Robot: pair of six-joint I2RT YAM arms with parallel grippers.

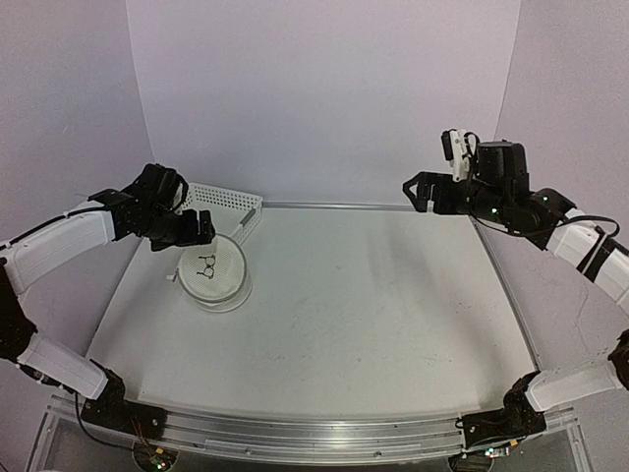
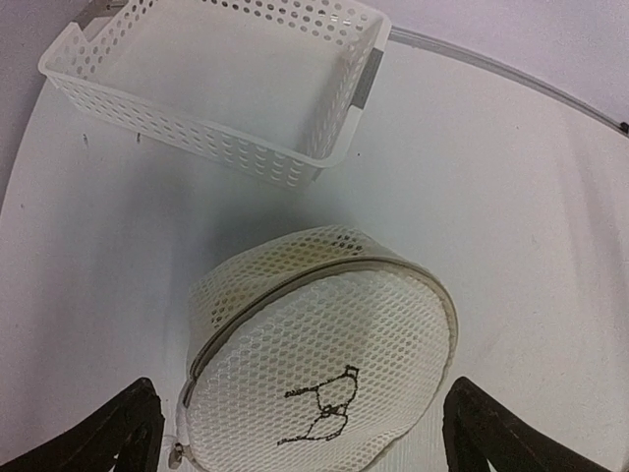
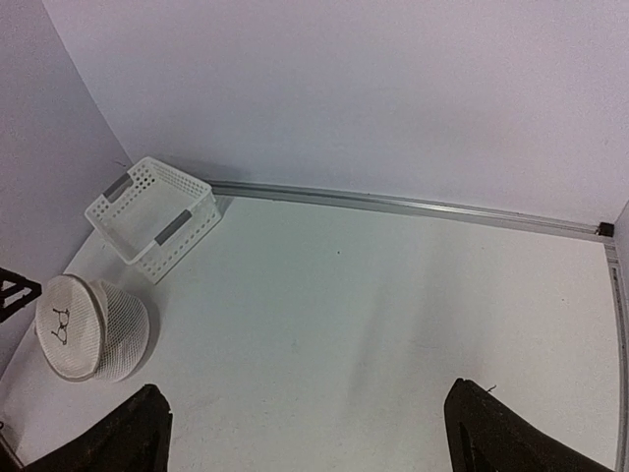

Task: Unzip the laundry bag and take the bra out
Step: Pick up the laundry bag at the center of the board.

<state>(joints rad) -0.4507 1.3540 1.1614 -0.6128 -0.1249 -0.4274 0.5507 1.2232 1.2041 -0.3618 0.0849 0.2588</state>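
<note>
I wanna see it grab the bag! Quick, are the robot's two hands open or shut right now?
Left gripper: fingers open, holding nothing, over the laundry bag.
Right gripper: fingers open, holding nothing.

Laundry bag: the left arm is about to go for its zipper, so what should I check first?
1. Left gripper open over the laundry bag: ok.
2. Zipper pull in view at the bag's edge: ok.
3. Zipper opened: not ok, it is closed.
4. Bra visible through the mesh: cannot tell.
5. Right gripper open, clear of the bag: ok.
6. Basket apart from the bag: ok.
</note>
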